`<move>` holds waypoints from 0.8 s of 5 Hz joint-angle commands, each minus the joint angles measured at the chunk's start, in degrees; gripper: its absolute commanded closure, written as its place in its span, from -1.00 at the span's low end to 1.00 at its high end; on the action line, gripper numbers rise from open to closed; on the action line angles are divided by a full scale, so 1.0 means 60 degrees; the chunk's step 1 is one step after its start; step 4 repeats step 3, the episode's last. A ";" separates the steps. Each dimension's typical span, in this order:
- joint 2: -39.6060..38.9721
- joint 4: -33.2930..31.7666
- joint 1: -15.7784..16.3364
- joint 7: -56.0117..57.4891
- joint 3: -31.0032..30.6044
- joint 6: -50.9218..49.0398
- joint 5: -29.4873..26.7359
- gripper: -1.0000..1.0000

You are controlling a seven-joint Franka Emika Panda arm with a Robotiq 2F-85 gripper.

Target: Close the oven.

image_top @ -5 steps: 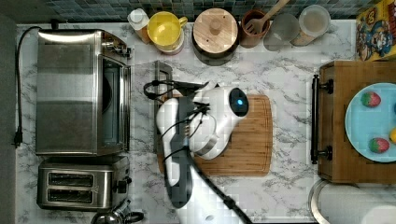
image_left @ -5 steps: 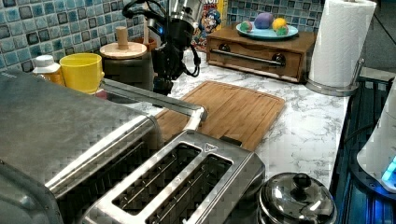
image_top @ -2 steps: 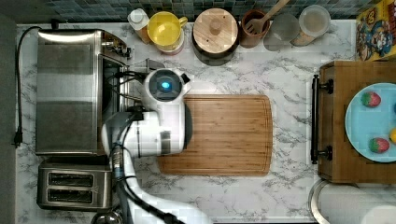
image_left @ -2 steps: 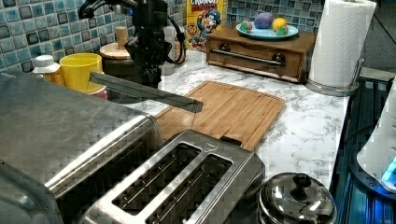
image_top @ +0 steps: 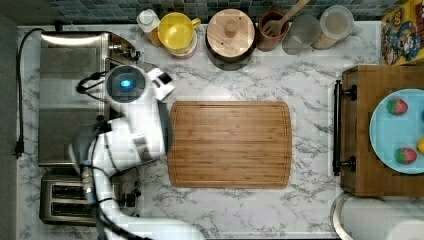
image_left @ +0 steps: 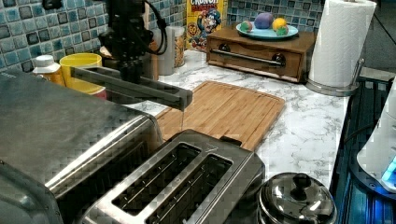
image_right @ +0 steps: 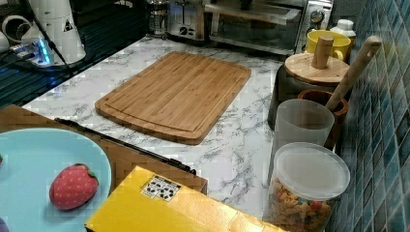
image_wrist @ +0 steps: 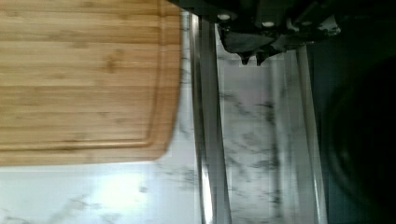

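Oven door half-raised; claw behind bar handle.

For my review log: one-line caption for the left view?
Robot arm lifting the oven door's bar handle partway shut, toaster in front, cutting board behind.

A white marble countertop with grey veining carries the scene, backed by a wall of small blue-green tiles. A bamboo cutting board lies at its middle. At the top view's right stands a wooden drawer box. A paper towel roll stands upright near what may be a dark sink edge.
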State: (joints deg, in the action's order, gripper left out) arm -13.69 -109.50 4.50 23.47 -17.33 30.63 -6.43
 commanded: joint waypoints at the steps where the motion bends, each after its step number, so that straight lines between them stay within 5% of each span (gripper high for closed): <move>1: 0.0463 0.1999 0.1214 -0.2791 -0.0870 0.0055 0.2290 1.00; 2: 0.0659 0.2255 0.1596 -0.3841 -0.0599 -0.0499 0.3454 1.00; 4: 0.0889 0.2086 0.1519 -0.3793 -0.0412 -0.0508 0.3114 1.00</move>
